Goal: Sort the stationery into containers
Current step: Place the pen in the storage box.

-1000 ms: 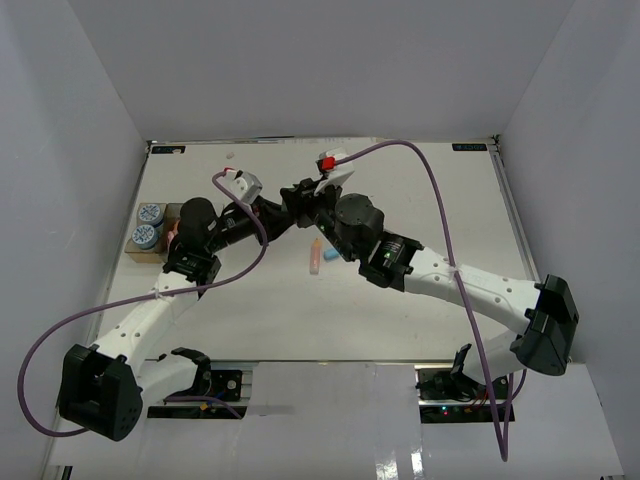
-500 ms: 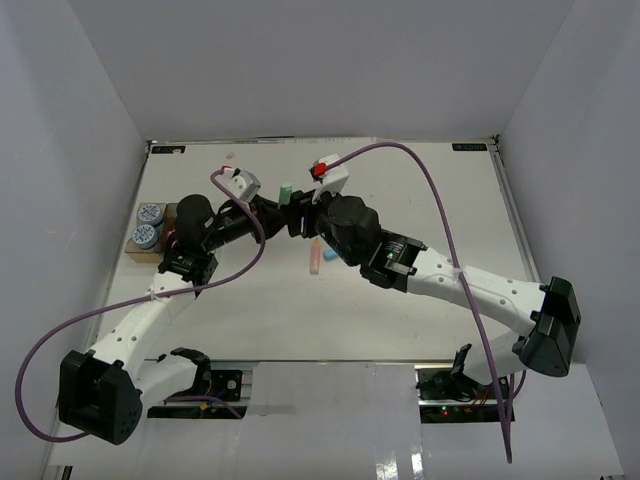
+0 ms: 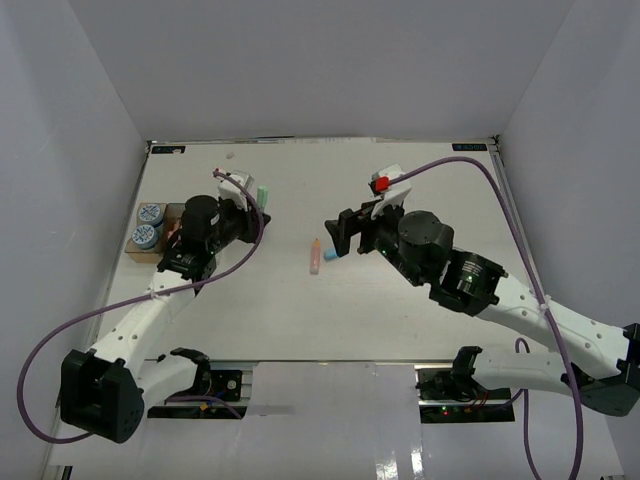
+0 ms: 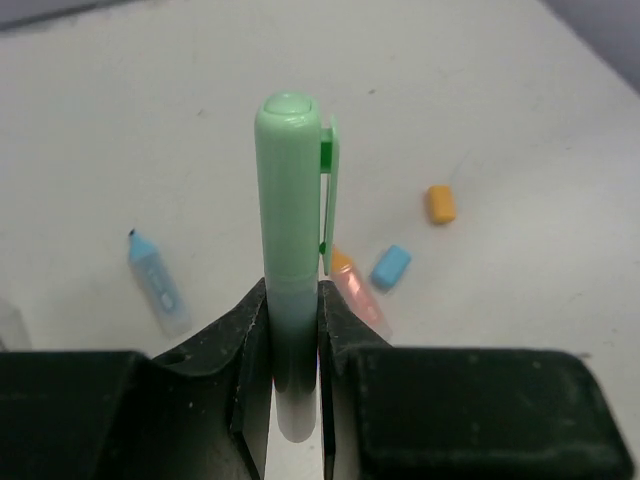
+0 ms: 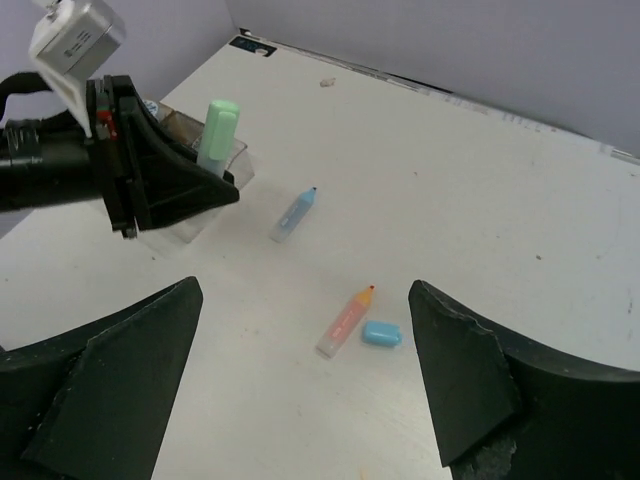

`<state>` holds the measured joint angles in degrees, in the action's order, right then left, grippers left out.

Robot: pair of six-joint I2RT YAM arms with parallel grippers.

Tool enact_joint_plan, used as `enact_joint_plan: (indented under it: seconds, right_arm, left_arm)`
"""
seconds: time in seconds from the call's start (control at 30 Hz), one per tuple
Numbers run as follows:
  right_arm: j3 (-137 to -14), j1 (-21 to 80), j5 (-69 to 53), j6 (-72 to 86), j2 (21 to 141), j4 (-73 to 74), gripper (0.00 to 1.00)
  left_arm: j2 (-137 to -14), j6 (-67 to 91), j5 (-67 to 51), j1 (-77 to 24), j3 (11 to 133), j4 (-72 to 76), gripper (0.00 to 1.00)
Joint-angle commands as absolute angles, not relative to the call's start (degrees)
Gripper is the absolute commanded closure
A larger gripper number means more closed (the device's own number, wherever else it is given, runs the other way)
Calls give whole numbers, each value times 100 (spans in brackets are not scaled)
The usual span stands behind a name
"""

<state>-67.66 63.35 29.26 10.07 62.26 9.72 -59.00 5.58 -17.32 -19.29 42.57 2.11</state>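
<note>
White table [image 3: 420,190] enclosed by grey walls [image 3: 80,100]. Left gripper [image 4: 293,310] clamps a mint highlighter [image 4: 290,190] near the bins [image 3: 140,252]. Right gripper [image 3: 338,233] gapes wide, empty. The left arm covers most bins; the tan one apparently holds two rolls [image 3: 150,213].

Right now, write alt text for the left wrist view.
The left gripper is shut on a capped mint-green highlighter that runs up the middle of the frame. Behind it on the white table lie an uncapped blue highlighter, a pink highlighter with an orange tip, a blue cap and an orange cap.
</note>
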Motion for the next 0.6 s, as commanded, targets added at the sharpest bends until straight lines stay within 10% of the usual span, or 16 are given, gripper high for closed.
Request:
enact_joint_plan:
  seconds: [0.0,0.57]
  right_arm:
    - [-6294,6284,3068,782,5942,1169,10]
    - [-4342,6073,2145,1055,5511,862,10]
  left_arm:
    - [-6257,510,-607,-1514,4745,-1139,100]
    - [-8480,-255,-88,-9,5888,-2162,80]
